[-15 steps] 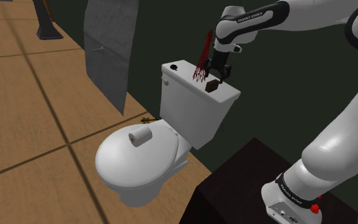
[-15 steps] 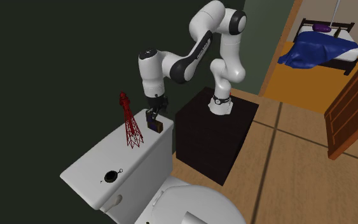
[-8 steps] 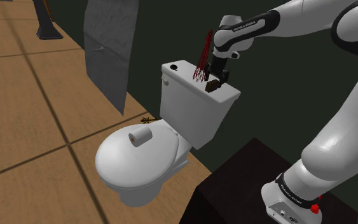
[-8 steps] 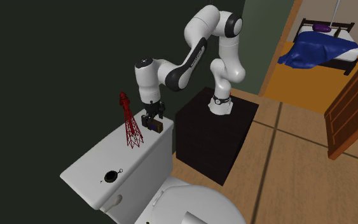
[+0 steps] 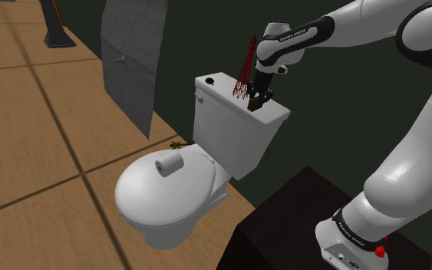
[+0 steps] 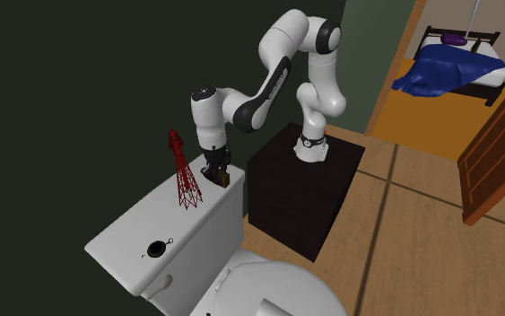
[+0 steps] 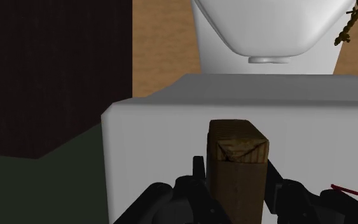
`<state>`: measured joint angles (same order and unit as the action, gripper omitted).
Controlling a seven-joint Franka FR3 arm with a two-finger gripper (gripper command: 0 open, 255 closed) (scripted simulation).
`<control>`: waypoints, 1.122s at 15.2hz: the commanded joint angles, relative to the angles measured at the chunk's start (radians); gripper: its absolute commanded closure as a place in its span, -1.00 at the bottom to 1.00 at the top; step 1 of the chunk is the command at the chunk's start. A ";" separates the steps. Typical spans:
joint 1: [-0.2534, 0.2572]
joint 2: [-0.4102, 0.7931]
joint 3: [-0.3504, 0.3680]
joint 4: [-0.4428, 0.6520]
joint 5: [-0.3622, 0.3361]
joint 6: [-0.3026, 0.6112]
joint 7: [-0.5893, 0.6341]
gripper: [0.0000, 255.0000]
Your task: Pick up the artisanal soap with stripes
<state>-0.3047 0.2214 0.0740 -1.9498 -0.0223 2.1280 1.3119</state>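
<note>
The soap (image 7: 236, 159) is a small brown block lying on the white toilet tank lid (image 5: 222, 92), near the lid's end closest to the stand. My black gripper (image 7: 236, 177) comes down from above and is shut on the soap, one finger pressed to each side. In the shoulder view the gripper (image 5: 258, 97) covers most of the soap (image 5: 257, 103). In the second exterior view the gripper (image 6: 215, 171) stands at the soap (image 6: 224, 179) on the tank lid (image 6: 143, 224).
A red wire tower (image 5: 245, 73) stands on the tank just beside the gripper, also seen as the red tower (image 6: 183, 175). A toilet paper roll (image 5: 169, 162) rests on the closed toilet seat. The dark stand (image 6: 295, 197) is next to the tank. A grey panel (image 5: 133, 54) hangs nearby.
The gripper sank the last bit onto the soap and its fingers went from open to shut on it. The soap still lies on the tank lid.
</note>
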 commanded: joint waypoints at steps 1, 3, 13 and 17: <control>0.000 0.002 0.000 -0.001 0.000 0.000 0.000 1.00; 0.000 0.001 0.000 -0.001 0.000 0.001 0.000 1.00; -0.001 -0.045 0.001 0.049 0.005 -0.096 -0.003 1.00; -0.001 -0.063 0.001 0.082 0.006 -0.146 -0.004 1.00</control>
<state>-0.3057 0.1656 0.0752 -1.8756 -0.0166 1.9967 1.3081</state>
